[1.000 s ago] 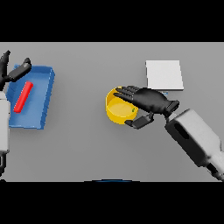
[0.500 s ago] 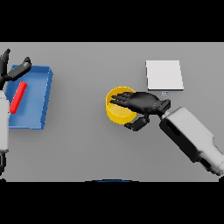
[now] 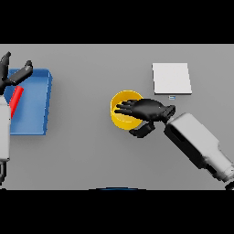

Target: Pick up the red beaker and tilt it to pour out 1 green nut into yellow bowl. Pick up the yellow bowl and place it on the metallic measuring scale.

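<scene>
Left hand (image 3: 14,75): at the far left edge, raised over the back corner of the blue tray (image 3: 36,107), fingers spread and relaxed, holding nothing.
Blue tray: lies on the grey table (image 3: 82,155) at the left, well apart from everything else.
Red beaker (image 3: 16,99): a red, slim shape lying tilted in the tray, partly hidden by the left arm, just beside the left hand but not gripped. No green nut can be made out anywhere.
Yellow bowl (image 3: 119,118): near the middle of the table, upright; its right half is covered by the right hand. Whether a nut lies inside cannot be told.
Right hand (image 3: 145,111): reaches in from the lower right, fingers stretched out over the bowl's opening, thumb low at the bowl's near right wall. The fingers look straight, not closed round the rim, so no grasp shows.
Metallic measuring scale (image 3: 171,78): a pale square plate behind and to the right of the bowl, apart from it, with nothing on it.
Step in hand: judging by the layout, the bowl pick-up; the right hand is settling to take it.
Next move: likely the fingers and thumb must pinch the rim firmly, then lift and carry the bowl back and right, setting it level on the scale's middle.
</scene>
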Tool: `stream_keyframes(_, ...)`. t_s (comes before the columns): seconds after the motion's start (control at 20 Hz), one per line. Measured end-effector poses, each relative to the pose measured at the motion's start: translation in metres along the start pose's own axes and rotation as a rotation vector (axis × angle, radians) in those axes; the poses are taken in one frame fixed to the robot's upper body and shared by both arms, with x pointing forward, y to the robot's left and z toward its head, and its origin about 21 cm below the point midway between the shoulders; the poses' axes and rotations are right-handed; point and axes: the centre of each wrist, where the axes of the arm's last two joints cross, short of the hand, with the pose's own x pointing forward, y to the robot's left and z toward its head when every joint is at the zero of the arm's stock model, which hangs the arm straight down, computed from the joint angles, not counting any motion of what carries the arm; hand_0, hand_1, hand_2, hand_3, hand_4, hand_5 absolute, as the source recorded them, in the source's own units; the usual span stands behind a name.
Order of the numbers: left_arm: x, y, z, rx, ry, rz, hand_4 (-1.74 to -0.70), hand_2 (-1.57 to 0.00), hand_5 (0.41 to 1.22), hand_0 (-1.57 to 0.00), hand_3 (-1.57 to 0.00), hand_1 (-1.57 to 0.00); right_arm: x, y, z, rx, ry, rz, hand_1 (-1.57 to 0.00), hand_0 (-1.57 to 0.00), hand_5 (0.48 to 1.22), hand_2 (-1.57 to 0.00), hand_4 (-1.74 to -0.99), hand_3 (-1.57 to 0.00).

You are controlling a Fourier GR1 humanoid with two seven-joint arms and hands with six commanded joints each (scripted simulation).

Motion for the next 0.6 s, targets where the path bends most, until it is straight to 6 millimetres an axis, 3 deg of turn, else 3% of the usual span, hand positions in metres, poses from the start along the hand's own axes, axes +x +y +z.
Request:
stream_keyframes(0.1, 0.0018, 0.0009, -0.0017, 0.003, 0.007, -0.003, -0.80, 0.00, 0.730, 0.00, 0.00, 0.00, -0.0007, 0.0002, -0.0033, 0.000, 0.018, -0.012, -0.07, -0.07, 0.838, -0.14, -1.365, -0.18)
stream_keyframes(0.25, 0.0017, 0.0019, 0.0000, 0.001, 0.005, 0.003, -0.79, 0.00, 0.729, 0.00, 0.00, 0.00, -0.0008, 0.0020, -0.0011, 0.017, -0.011, -0.006, -0.38, -0.47, 0.999, -0.38, -1.479, -0.42)
stream_keyframes(0.35, 0.0021, -0.0020, 0.0019, -0.004, 0.004, 0.004, -0.79, 0.00, 0.732, 0.00, 0.00, 0.00, -0.0004, 0.0009, -0.0017, 0.021, -0.018, 0.006, -0.65, -0.78, 1.079, -0.59, -1.469, -0.83)
stream_keyframes(0.4, 0.0040, 0.0004, 0.0007, 0.003, 0.014, 0.003, -0.79, 0.00, 0.733, 0.00, 0.00, 0.00, -0.0011, 0.0012, -0.0022, 0.024, -0.020, 0.007, -0.81, -0.94, 1.108, -0.79, -1.521, -0.98)
stream_keyframes(0.5, 0.0040, 0.0010, 0.0007, 0.005, 0.006, 0.010, -0.79, 0.00, 0.736, 0.00, 0.00, 0.00, 0.0005, -0.0006, -0.0049, 0.026, -0.006, -0.004, -1.08, -1.17, 1.148, -1.07, -1.594, -1.03)
stream_keyframes(0.6, 0.0032, 0.0006, -0.0019, 0.006, 0.008, 0.003, -0.79, 0.00, 0.734, 0.00, 0.00, 0.00, 0.0011, -0.0022, -0.0019, 0.033, -0.012, 0.001, -1.26, -1.31, 1.175, -1.25, -1.642, -1.09)
